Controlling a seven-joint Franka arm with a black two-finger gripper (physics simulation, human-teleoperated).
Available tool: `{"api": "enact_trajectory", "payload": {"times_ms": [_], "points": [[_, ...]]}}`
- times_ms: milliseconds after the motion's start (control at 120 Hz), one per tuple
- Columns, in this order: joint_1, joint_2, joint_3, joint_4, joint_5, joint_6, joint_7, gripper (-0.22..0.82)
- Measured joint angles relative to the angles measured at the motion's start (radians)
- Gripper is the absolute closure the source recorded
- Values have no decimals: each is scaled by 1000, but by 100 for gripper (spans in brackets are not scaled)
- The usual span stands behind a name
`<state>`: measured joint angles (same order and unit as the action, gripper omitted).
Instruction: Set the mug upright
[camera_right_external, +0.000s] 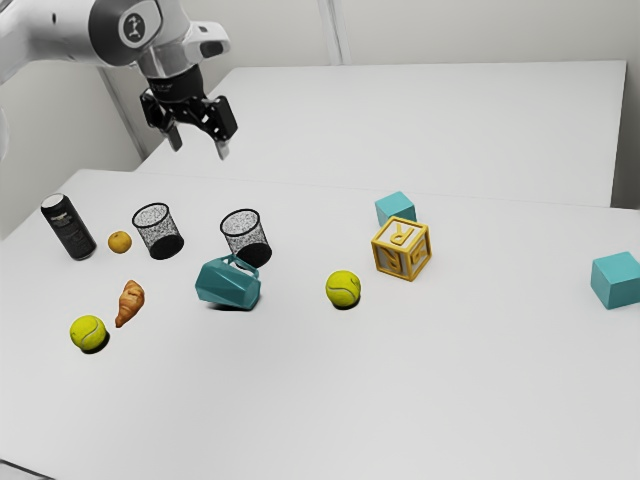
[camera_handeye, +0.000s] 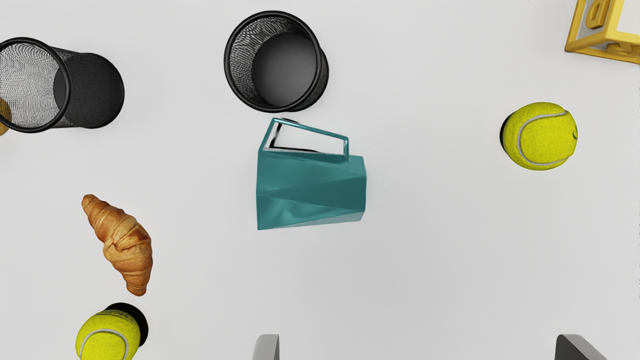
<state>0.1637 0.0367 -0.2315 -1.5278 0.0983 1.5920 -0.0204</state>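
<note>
High over the table, toward the exterior view's upper left, my gripper (camera_right_external: 198, 146) hangs with nothing held. In the wrist view the gripper (camera_handeye: 417, 347) is open, its two fingertips far apart. The teal mug (camera_right_external: 228, 284) lies on its side on the table, well below the hand. From above, the mug (camera_handeye: 310, 190) shows its faceted side, with its angular handle turned toward a black mesh cup. Its narrower end faces the side where the lone tennis ball lies.
Close by the handle stands a mesh cup (camera_handeye: 285, 70); another mesh cup (camera_right_external: 160, 235) is farther left. Around are a croissant (camera_handeye: 122, 245), tennis balls (camera_right_external: 343, 289) (camera_right_external: 88, 333), an orange (camera_right_external: 120, 242), a black can (camera_right_external: 70, 228), a letter block (camera_right_external: 402, 249) and teal cubes (camera_right_external: 616, 280).
</note>
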Motion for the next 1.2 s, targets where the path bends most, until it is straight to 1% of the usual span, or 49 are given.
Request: {"api": "enact_trajectory", "payload": {"times_ms": [367,608,700,825,1000,1200], "points": [[0,-3,2,-2,-28,-35,-5,0],[59,-4,2,-68,-103,-76,6,0],[92,-16,0,-121,-128,-54,38,0],[137,-29,0,-206,-182,6,103,0],[197,-21,0,-294,-279,95,200,0],[264,52,0,-330,-382,178,314,0]]}}
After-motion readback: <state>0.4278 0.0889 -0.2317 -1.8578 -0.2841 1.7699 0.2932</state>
